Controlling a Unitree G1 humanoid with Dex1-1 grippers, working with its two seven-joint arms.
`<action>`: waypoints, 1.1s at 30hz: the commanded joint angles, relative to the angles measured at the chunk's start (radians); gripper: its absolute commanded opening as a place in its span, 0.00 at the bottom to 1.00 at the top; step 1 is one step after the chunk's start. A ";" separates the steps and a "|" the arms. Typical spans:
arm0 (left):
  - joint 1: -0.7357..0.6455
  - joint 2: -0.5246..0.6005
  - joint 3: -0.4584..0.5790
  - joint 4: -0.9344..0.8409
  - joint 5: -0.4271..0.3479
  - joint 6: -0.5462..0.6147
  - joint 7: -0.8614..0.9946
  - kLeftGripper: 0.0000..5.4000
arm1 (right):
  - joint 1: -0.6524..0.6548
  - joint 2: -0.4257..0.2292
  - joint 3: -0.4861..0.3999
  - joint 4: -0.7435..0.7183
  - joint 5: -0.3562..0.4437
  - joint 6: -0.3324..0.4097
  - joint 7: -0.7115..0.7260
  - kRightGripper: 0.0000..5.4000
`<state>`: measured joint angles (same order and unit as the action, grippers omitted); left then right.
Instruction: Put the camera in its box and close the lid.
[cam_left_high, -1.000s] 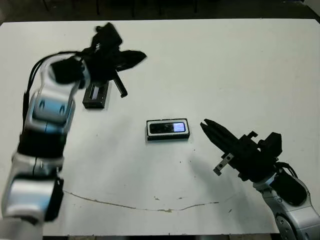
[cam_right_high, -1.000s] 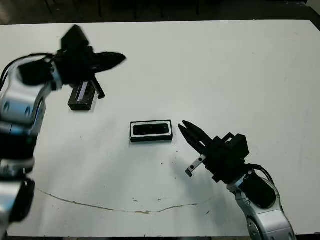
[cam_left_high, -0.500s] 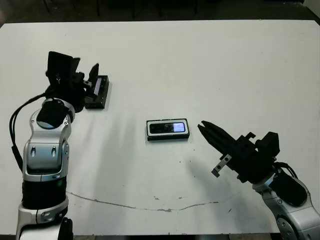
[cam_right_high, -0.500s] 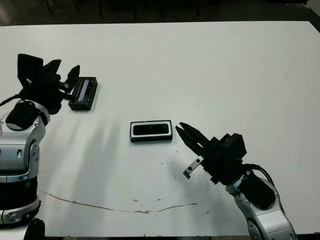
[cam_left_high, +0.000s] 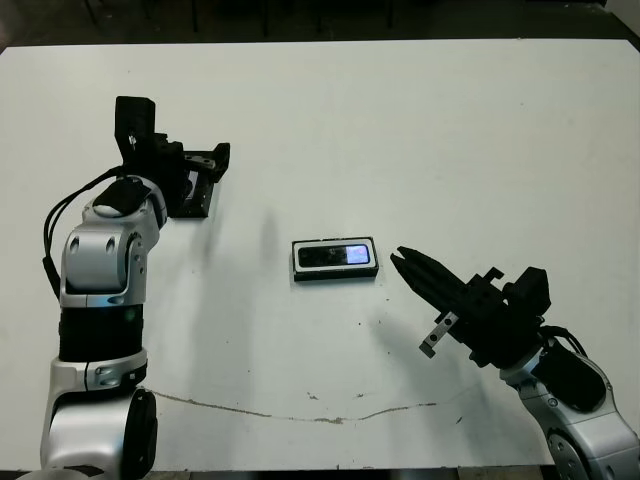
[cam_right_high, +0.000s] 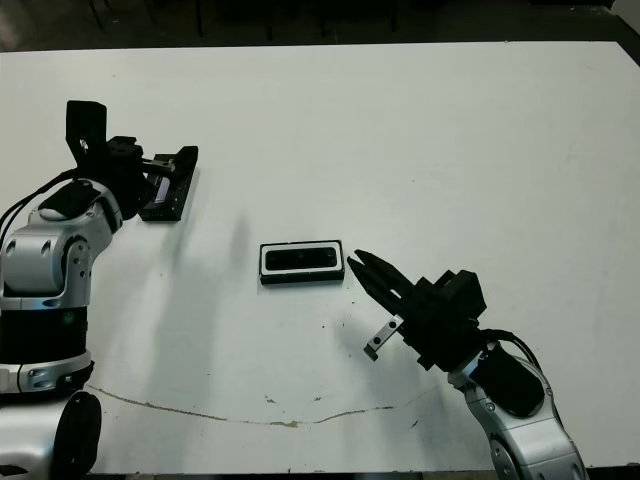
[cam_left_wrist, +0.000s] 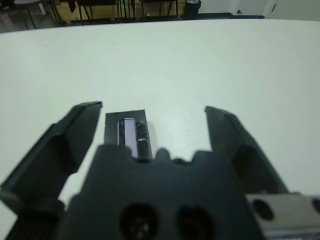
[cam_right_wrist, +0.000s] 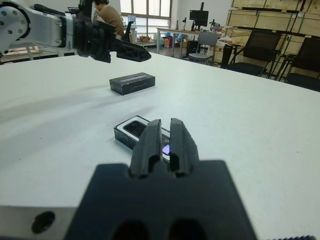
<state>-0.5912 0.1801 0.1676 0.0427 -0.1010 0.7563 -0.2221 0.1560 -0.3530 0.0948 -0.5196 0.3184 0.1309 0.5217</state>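
The box (cam_left_high: 336, 258), a shallow black tray with white lining, sits mid-table. The camera (cam_left_high: 338, 255) lies inside it, its pale glossy patch facing up. The lid (cam_left_high: 196, 204), a black block with a pale strip, rests at the far left. My left gripper (cam_left_high: 212, 160) hovers open just above the lid. In the left wrist view the lid (cam_left_wrist: 127, 133) lies between the spread fingers (cam_left_wrist: 80, 131), nearer one of them. My right gripper (cam_left_high: 401, 259) is shut and empty, its tips just right of the box. In the right wrist view the shut fingers (cam_right_wrist: 150, 137) point at the box (cam_right_wrist: 131, 128).
A thin brown scratch (cam_left_high: 300, 412) runs along the table's near edge. In the right wrist view a person (cam_right_wrist: 108, 13), chairs and desks show beyond the far side of the table. Bare white table (cam_left_high: 480, 140) surrounds the box.
My left arm has swung back from the lid's left side, and its open gripper now sits over the lid. The right gripper has crept slightly toward the box.
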 joint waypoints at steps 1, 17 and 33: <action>-0.010 -0.001 0.000 0.052 -0.015 -0.010 0.016 1.00 | 0.005 -0.007 0.002 0.019 -0.014 -0.015 0.010 0.00; -0.018 0.051 -0.060 0.268 0.070 -0.206 0.101 1.00 | 0.006 -0.011 0.011 0.053 -0.060 -0.110 0.030 0.00; -0.030 0.051 -0.039 0.338 0.011 -0.169 0.039 1.00 | 0.029 -0.009 0.000 0.024 -0.043 -0.082 0.016 0.00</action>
<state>-0.6413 0.2323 0.1245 0.3724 -0.0846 0.5773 -0.1869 0.1673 -0.3513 0.1003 -0.4932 0.2772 0.0299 0.5401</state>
